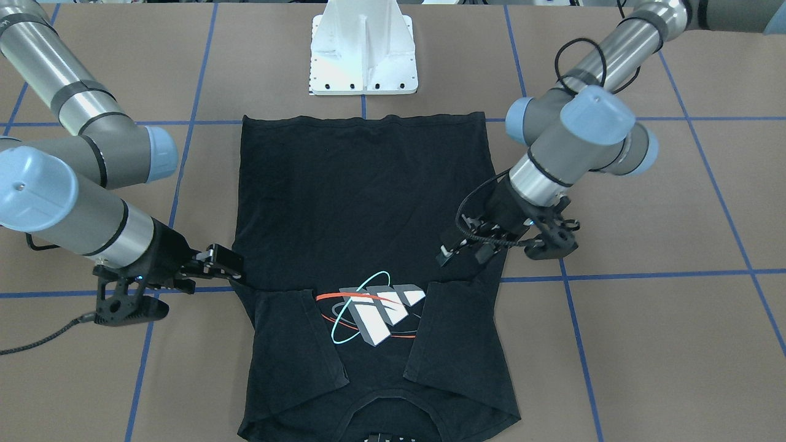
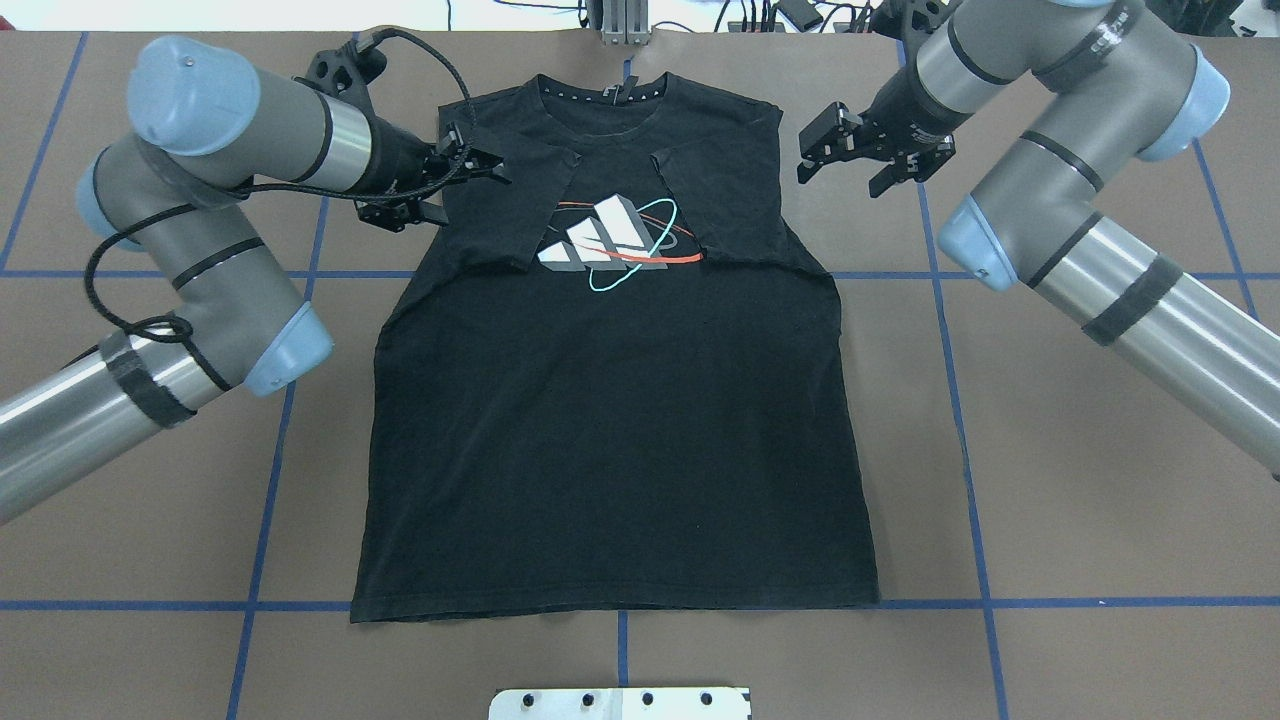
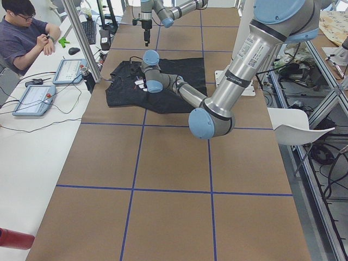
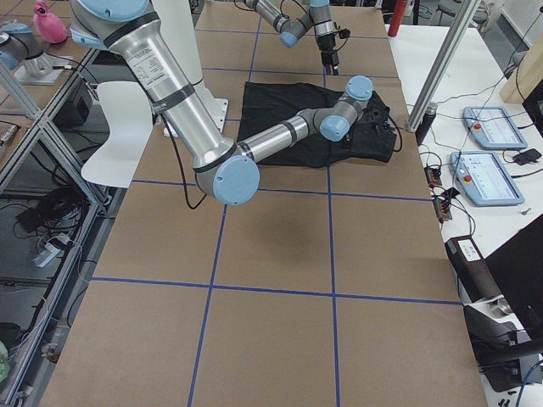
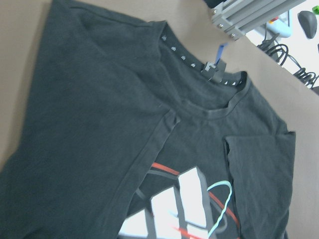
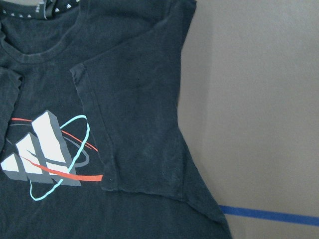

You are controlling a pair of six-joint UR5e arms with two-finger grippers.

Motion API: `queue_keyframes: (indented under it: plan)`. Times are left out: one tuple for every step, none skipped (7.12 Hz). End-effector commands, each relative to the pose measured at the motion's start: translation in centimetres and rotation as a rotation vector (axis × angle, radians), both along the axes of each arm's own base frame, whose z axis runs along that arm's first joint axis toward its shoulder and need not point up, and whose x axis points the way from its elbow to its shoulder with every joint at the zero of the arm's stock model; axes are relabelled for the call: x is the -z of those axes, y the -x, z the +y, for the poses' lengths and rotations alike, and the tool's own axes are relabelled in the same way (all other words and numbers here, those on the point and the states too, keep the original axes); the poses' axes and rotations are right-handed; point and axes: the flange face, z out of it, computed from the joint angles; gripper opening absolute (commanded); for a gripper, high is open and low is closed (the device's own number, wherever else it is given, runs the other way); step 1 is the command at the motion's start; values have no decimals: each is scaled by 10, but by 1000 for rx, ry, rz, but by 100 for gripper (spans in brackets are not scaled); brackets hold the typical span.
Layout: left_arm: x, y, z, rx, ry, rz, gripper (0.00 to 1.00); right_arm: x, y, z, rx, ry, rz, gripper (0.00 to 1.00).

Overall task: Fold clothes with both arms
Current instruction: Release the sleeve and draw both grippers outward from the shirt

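Observation:
The black T-shirt [image 2: 620, 430] lies flat on the brown table with its logo [image 2: 615, 240] facing up. Both short sleeves are folded in over the chest, on either side of the logo. My left gripper [image 2: 485, 163] hovers over the shirt's shoulder beside one folded sleeve; its fingers look apart and empty. In the front view it [image 1: 462, 255] is well above the cloth [image 1: 362, 196]. My right gripper [image 2: 845, 172] is open and empty just off the other shoulder, over bare table. In the front view it [image 1: 236, 270] is at the shirt's edge. Both wrist views show the shirt [image 5: 99, 124] [image 6: 139, 99] and bare table, no fingers.
The white base plate [image 1: 362, 61] stands just beyond the shirt's hem. An aluminium frame post [image 2: 620, 20] sits at the table edge by the collar. Blue tape lines [image 2: 950, 350] cross the table. An operator [image 3: 24, 32] sits at a side desk with tablets.

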Motion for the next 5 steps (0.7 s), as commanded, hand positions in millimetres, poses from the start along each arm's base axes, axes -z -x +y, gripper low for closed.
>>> queue_keyframes:
  plan:
    - [-35,58,65,-38,-44,-38,99,-40,-29,50,-6,77,-8,100]
    - [-43,73,79,-45,-56,-44,99,-36,-40,86,18,71,-34,100]
    - [-44,75,80,-42,-57,-45,99,-41,-31,125,29,145,-35,100]
    - [-45,76,79,-37,-64,-50,99,-30,-1,152,61,190,-38,100]
    - [-45,76,79,-36,-69,-52,99,-31,30,176,97,193,-20,100]
